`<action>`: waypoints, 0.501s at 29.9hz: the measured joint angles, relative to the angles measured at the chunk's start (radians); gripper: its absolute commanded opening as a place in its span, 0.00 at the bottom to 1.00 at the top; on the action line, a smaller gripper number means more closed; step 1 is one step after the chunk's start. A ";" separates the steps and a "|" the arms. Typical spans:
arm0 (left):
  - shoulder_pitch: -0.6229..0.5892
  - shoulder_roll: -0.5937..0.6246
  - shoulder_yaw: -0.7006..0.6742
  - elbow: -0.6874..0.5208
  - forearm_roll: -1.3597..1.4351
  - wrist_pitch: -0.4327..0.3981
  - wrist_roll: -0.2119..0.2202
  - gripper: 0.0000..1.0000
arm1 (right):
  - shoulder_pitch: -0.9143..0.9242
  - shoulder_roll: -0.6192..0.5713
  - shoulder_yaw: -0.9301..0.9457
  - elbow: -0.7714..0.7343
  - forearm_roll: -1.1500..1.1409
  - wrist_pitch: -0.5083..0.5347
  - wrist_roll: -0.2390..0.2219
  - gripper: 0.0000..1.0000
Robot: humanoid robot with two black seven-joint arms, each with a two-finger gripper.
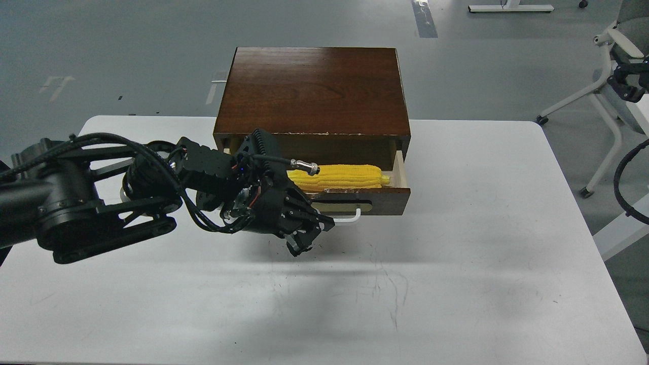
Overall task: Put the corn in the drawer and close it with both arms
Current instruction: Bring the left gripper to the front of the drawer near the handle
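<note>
The yellow corn [340, 176] lies lengthwise inside the open drawer [388, 199], whose white handle [351, 218] is partly hidden behind my left arm. My left gripper [310, 237] hangs in front of the drawer's left half, well above the table, pointing down and right. Its fingers are apart and empty, and it is clear of the corn. A dark clawed part of my right arm [627, 85] shows small at the far right edge, away from the table. Its fingers cannot be told apart.
The drawer belongs to a dark brown wooden cabinet [314, 91] at the back middle of the white table [456, 284]. A white chair frame [603, 126] stands off the table's right side. A black cable [621, 182] loops at the right edge.
</note>
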 measured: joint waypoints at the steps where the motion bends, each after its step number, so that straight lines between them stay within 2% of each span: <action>1: -0.001 0.002 0.009 0.000 0.002 0.000 0.000 0.00 | 0.000 0.000 0.000 0.000 0.000 0.000 0.000 1.00; 15: -0.008 0.016 0.024 0.013 0.015 0.000 0.002 0.00 | -0.002 0.000 0.008 -0.001 0.000 0.000 0.001 1.00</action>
